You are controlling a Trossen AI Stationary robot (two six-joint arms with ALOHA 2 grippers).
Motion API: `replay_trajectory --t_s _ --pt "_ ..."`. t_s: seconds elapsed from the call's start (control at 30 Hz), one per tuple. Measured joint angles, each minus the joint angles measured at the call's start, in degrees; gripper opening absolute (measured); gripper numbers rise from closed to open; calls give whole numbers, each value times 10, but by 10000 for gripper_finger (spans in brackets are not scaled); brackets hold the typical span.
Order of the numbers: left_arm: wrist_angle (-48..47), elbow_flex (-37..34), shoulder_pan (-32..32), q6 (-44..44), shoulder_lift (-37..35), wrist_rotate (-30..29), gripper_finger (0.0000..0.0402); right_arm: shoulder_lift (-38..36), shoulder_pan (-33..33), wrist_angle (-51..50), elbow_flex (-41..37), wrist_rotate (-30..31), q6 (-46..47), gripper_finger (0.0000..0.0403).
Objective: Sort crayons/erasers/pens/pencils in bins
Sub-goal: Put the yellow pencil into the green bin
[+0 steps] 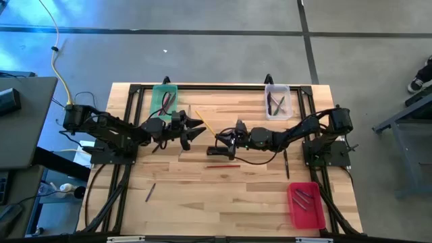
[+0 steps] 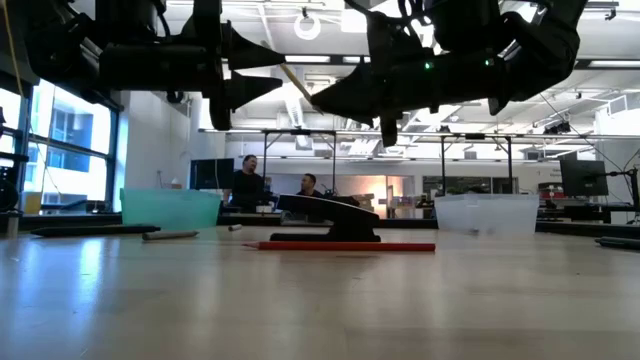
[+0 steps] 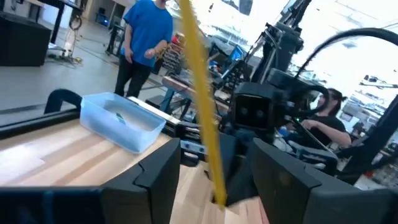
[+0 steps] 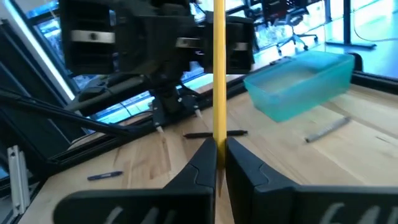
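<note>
A red pencil [image 1: 223, 165] is laid on the wooden table [image 1: 202, 196]; two people are seen in the room beyond. Mid-table, a yellow pencil [image 4: 219, 81] is pinched aslant by the right gripper [image 1: 219, 138], with the left gripper [image 1: 199, 130] spread wide around it.

Open-plan robotics lab, concrete floor [image 1: 223, 54], ceiling strip lights [image 2: 330, 58], monitors [image 2: 583, 178], seated people [image 2: 244, 182], wooden counter [image 1: 223, 189] with framed rig

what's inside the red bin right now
The red bin at the table's near right corner holds a few slim dark sticks, apparently pens, lying loose on its floor. Their exact count is too small to tell. Nothing covers the bin; both grippers are at mid-table.
</note>
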Motion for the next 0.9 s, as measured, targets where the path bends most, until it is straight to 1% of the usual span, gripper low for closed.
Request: replay_trajectory --t_s 0.17,0.3,0.43,0.6,0.7,0.73,0.83,0.9 --pt "23 0 2 17 0 3 185 0 10 0 10 0 -10 2" --pt "60 0 2 29 0 18 168 0 15 -3 13 0 -17 2" --pt "82 0 2 39 0 37 130 0 19 0 14 0 -21 2" --pt "88 0 2 59 0 47 62 0 19 1 14 0 -26 8" --pt "89 0 2 74 0 48 20 0 19 -3 14 2 -45 24" --pt "89 0 2 78 0 43 12 0 19 -5 14 2 -53 32" --pt "79 0 9 85 -5 34 11 0 19 -14 14 30 -68 70" --pt "53 1 20 86 -22 34 10 0 19 -26 14 56 -84 100"
